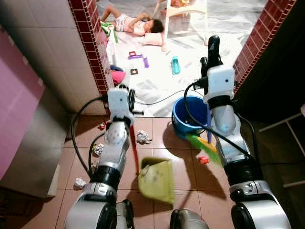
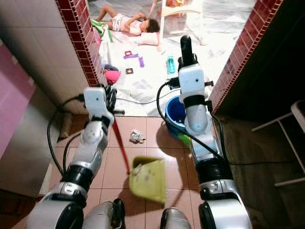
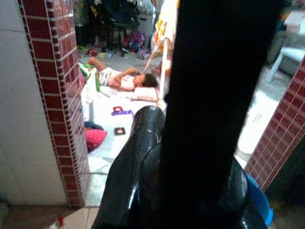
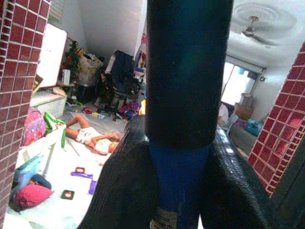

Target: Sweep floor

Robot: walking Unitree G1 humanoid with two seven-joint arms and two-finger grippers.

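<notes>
Left tool (image 2: 110,98) clenched round red-handled yellow plastic dustpan (image 2: 148,178); right tool (image 2: 186,50) gripping dark cylindrical broom handle (image 4: 183,119); crumpled paper (image 2: 137,136) between.

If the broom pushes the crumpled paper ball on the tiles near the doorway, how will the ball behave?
The crumpled paper ball looks small and loosely wadded, so it is probably very light and may skip ahead of the broom rather than roll steadily. Its irregular creases suggest that it will tumble unevenly. The smooth tiles likely offer little grip.

The brown tile floor (image 1: 162,143) has crumpled paper bits (image 1: 142,137) on it. A blue bucket (image 1: 183,117) stands on it near the doorway.
</notes>
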